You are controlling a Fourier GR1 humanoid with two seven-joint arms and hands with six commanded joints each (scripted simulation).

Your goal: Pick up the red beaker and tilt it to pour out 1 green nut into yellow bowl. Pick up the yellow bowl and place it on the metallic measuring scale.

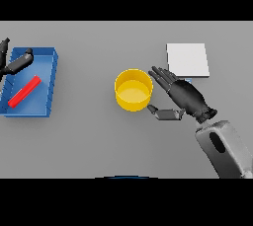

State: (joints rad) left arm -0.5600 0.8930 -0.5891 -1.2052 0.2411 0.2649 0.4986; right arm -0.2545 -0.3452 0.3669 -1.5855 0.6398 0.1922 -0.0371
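Observation:
A yellow bowl [133,90] stands on the grey table near the middle. My right hand [185,96] is just to its right, open, with fingers stretched toward the bowl's rim and the thumb below it; nothing is held. A pale metallic scale [187,60] lies flat behind the right hand. At the far left a red beaker [23,92] lies on its side in a blue tray [52,79]. My left hand [14,62] hovers over the tray's back left corner, partly cut off by the view's edge. No green nut is visible.
The blue tray's walls surround the red beaker. My right forearm [225,148] comes in from the lower right.

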